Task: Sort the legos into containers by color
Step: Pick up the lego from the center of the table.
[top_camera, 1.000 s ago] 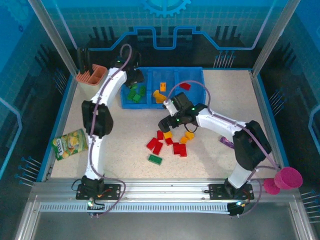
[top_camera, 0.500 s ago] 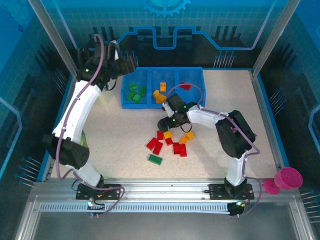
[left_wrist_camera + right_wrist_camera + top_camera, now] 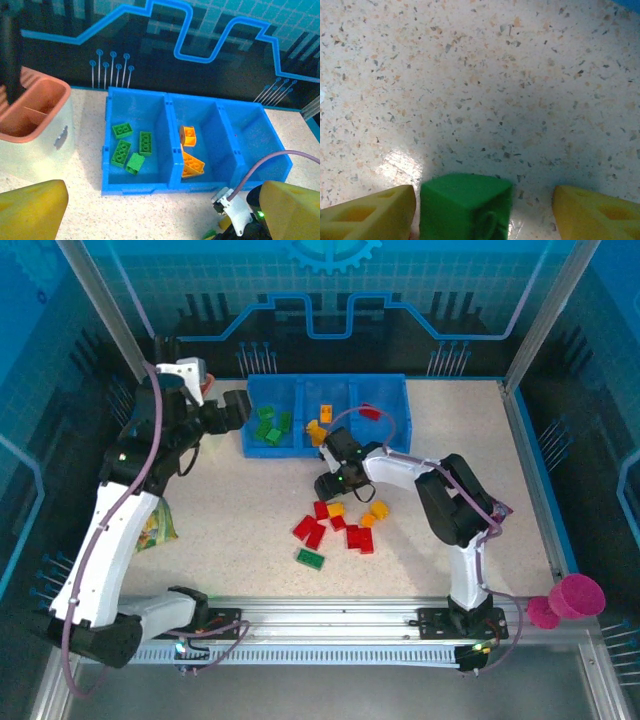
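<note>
Right gripper [image 3: 482, 212] open, low over table just near of blue tray [image 3: 135, 187]. Green lego [image 3: 465, 207] between its fingers, touching one, gap to other. Left gripper [image 3: 238, 405] wide open, raised at tray's left end.

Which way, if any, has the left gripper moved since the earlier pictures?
Yes, leftward: in the top view the left gripper went from over the blue tray to just outside its left wall.

Overhead sees whole table [image 3: 250, 502]; left wrist shares tray [image 3: 137, 188] (right: close-up).
</note>
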`<state>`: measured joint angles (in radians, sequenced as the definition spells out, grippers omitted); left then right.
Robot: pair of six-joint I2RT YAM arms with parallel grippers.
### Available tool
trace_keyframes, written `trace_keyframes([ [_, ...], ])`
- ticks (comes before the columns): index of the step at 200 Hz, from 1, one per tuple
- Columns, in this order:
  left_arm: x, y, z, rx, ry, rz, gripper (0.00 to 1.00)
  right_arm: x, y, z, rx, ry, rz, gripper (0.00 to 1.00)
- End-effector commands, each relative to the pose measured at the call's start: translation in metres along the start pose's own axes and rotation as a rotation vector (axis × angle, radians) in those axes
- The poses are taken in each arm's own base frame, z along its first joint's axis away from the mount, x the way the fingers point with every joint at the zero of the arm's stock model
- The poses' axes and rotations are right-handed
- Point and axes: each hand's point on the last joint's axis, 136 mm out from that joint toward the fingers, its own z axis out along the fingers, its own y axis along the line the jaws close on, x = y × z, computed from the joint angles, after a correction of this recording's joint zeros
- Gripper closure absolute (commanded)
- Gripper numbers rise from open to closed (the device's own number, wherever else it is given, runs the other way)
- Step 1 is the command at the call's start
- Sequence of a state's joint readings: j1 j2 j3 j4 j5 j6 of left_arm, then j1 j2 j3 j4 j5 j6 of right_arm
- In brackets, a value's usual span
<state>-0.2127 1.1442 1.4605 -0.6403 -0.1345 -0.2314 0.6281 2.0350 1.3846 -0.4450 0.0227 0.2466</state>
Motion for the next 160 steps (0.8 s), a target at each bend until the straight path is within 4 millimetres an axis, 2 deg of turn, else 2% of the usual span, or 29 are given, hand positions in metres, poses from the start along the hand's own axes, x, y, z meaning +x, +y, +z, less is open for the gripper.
trace_keyframes([
  [1,-0.007,0.012,-0.005,-0.038,-0.072,0.037,0.01,0.009,0.001,0.011,0.02,0.045,-0.015,0.29],
  [57,0.001,0.018,-0.02,-0.038,-0.122,0.13,0.01,0.021,-0.004,0.016,0.066,0.102,-0.04,0.47],
  [78,0.006,0.021,-0.026,-0.045,-0.138,0.157,0.01,0.017,-0.005,0.005,0.094,0.102,-0.061,0.56],
  [100,0.01,0.027,-0.031,-0.068,-0.161,0.179,0.01,0.008,0.001,-0.013,0.11,0.104,-0.101,0.59],
  [130,0.015,0.031,-0.036,-0.079,-0.156,0.195,0.0,-0.02,0.014,-0.051,0.121,0.042,-0.162,0.61],
  [160,0.03,0.025,-0.035,-0.028,-0.136,0.222,0.01,-0.062,0.043,-0.084,0.103,-0.071,-0.268,0.62],
])
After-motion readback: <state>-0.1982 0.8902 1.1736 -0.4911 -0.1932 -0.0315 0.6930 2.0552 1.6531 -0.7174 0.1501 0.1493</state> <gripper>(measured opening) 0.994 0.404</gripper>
